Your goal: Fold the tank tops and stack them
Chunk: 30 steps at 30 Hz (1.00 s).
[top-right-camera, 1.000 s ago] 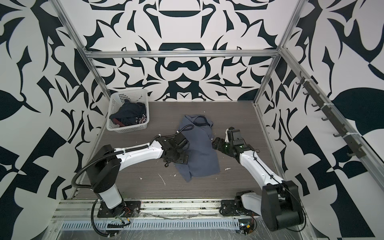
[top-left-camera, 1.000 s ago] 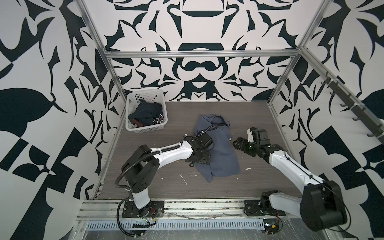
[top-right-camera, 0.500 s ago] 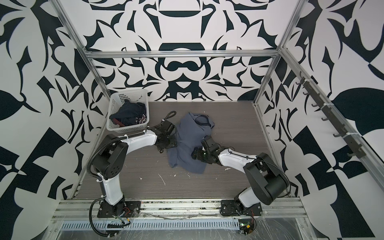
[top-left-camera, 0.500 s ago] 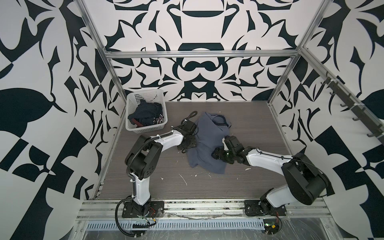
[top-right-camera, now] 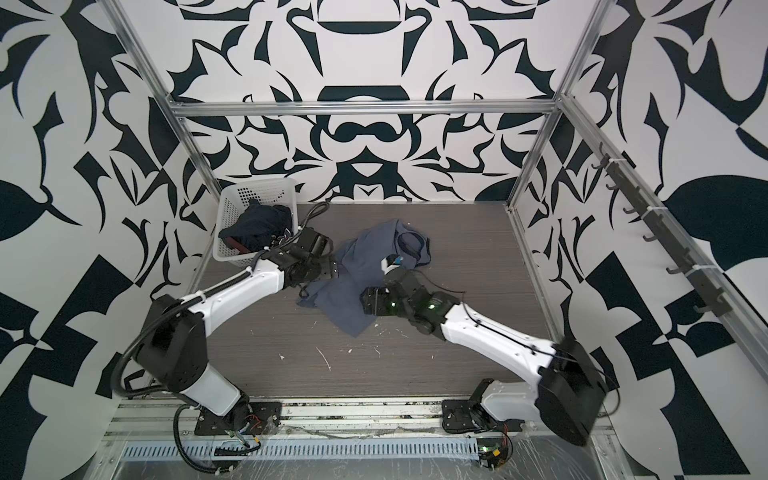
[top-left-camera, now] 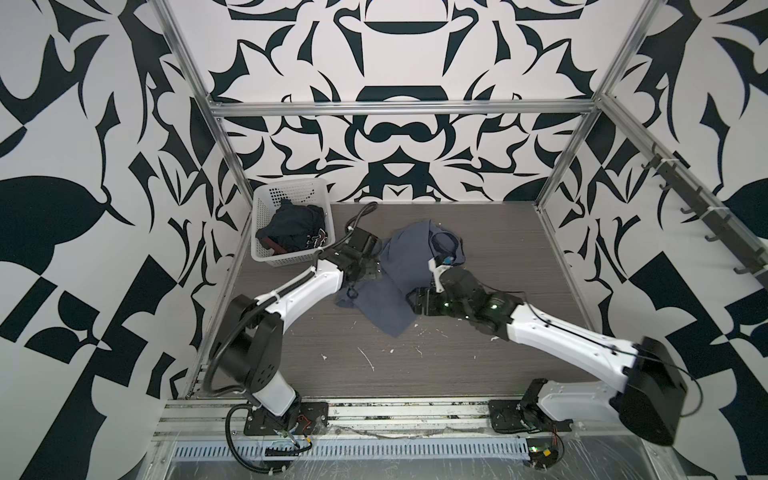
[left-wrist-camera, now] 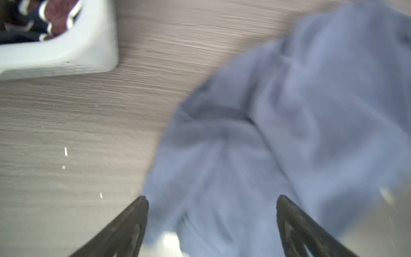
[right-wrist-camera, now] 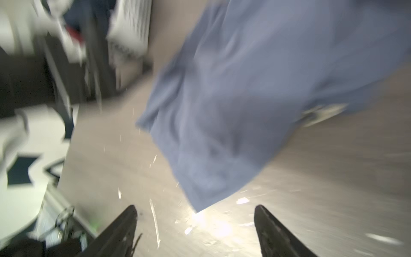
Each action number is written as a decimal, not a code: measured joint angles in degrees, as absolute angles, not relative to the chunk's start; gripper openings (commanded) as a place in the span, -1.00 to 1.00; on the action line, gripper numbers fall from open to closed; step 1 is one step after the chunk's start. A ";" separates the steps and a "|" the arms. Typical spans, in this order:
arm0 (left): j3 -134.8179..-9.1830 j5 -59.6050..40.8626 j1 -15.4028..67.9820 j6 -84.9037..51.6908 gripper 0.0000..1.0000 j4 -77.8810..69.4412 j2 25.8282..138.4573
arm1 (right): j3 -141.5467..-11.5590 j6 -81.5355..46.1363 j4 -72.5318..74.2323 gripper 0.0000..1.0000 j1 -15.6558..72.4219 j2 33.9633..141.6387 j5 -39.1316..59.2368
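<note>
the wood-grain table (top-left-camera: pixel 498 257) stretches under both grippers. the slate-blue tank top (top-left-camera: pixel 399 266) lies crumpled on it between the two grippers. its neck opening is just past the right gripper on the back-wall side, and one hem corner points toward the arm bases. the white basket (top-left-camera: pixel 291 191) stands beside the left gripper, on the side away from the right one; it is near, and whether they touch cannot be told. the navy tank top (top-left-camera: pixel 291 226) sits bunched inside that basket, with a bit of red trim and white lettering showing. the left gripper (left-wrist-camera: pixel 212 200) hangs low at the slate-blue top's basket-side edge. in the left wrist view its jaws stand wide apart, with blurred cloth spread below and ahead of them and nothing pinched between. the right gripper (right-wrist-camera: pixel 195 208) is at the top's opposite edge, its jaws wide as well. bare table lies between its fingertips, and the cloth's hem corner ends just ahead of them. small white flecks (top-left-camera: pixel 370 357) dot the table behind both grippers, toward the arm bases.
</note>
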State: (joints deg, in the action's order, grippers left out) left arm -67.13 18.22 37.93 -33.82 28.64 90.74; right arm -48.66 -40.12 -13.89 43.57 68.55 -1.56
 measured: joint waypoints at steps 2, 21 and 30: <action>-66.76 18.26 45.10 -34.30 0.89 28.82 90.59 | -48.47 -38.35 -16.49 0.70 38.54 64.60 -3.31; -73.03 20.78 59.18 -33.19 -0.67 31.09 112.03 | -42.44 -32.51 -23.38 0.68 14.24 65.87 3.05; -56.75 26.94 54.41 -34.57 -1.00 26.96 91.68 | -46.02 -32.27 -19.05 0.64 14.04 78.00 5.19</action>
State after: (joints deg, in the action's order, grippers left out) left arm -56.75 26.94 54.41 -34.57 26.96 91.68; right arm -46.02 -32.27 -19.05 14.04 78.00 5.19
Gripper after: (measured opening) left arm 0.050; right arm 0.827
